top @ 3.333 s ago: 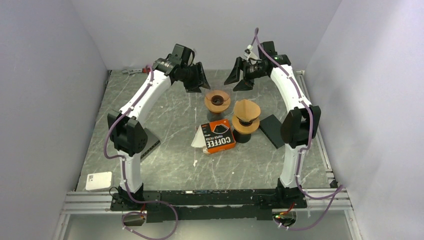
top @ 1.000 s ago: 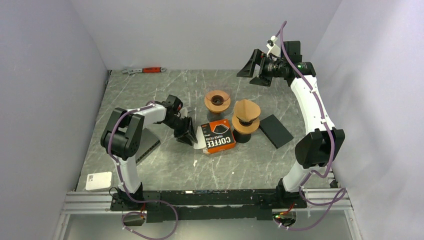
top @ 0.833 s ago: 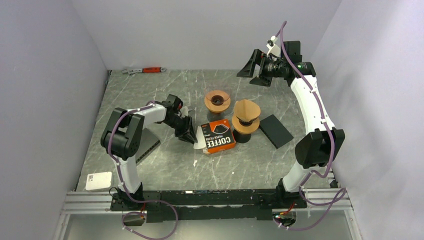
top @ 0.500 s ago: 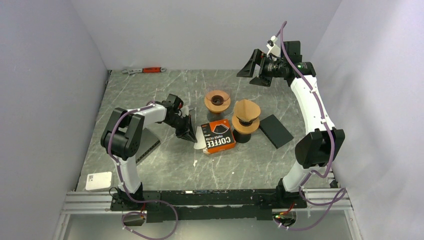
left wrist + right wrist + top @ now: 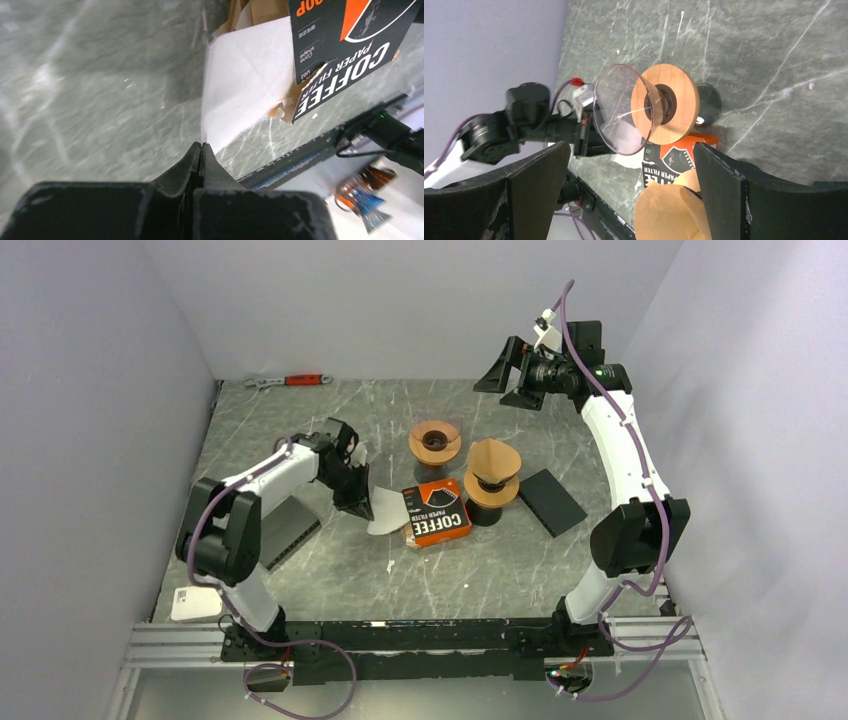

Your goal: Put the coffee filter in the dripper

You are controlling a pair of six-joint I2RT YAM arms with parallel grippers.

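Observation:
My left gripper (image 5: 358, 510) is shut on the edge of a white coffee filter (image 5: 386, 516), whose far side is still at the mouth of the orange coffee filter box (image 5: 438, 512). In the left wrist view the filter (image 5: 240, 85) fans out from the closed tips of my left gripper (image 5: 201, 145) toward the box (image 5: 345, 45). An empty glass dripper (image 5: 434, 442) with a wooden collar stands behind the box. My right gripper (image 5: 505, 383) hangs open, high at the back right, and its camera looks down on the dripper (image 5: 624, 115).
A second dripper holding a brown filter (image 5: 492, 475) stands right of the box. A black pad (image 5: 551, 502) lies further right and a grey slab (image 5: 285, 530) on the left. A red-handled wrench (image 5: 290, 381) is at the back edge, a white device (image 5: 195, 602) near left.
My left gripper closed on the white filter at the box and pulled it further out to the left. The right arm rose and moved a little to the right.

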